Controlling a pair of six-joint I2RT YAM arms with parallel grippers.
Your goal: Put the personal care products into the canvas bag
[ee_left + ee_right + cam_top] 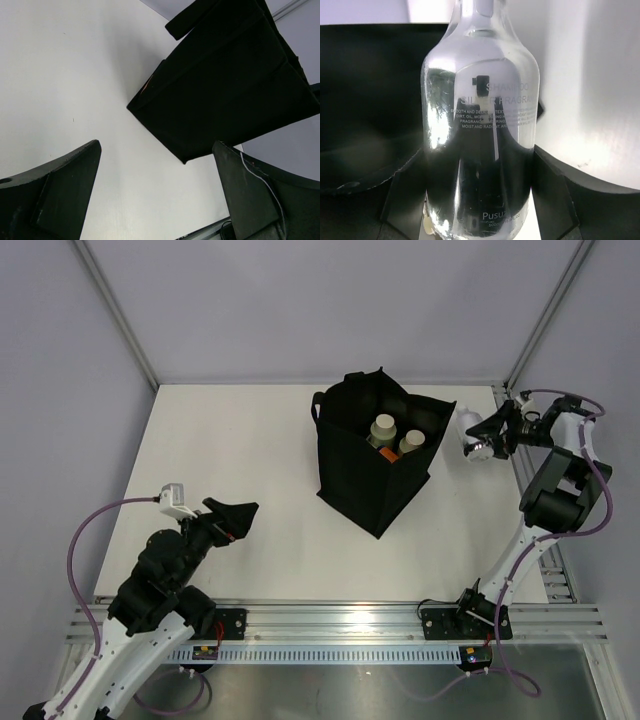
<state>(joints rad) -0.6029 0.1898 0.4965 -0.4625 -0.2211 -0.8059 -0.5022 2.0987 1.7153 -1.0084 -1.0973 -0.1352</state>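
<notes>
The white table [230,460] carries a boxy black bag [370,480], standing upright near the middle with its mouth open to the top. Two bottles with cream caps [385,425] stand upright inside it, with something orange beside them. The left gripper [240,512] hangs high over the near-left of the table, well apart from the bag; its fingers [60,190] are spread wide with nothing between them. The right gripper [482,440] sits just beside the bag's right wall, its fingers [402,200] clamped on a clear bottle [480,140]. The bottle's long axis runs crosswise in the jaws, side-on to the wrist camera.
</notes>
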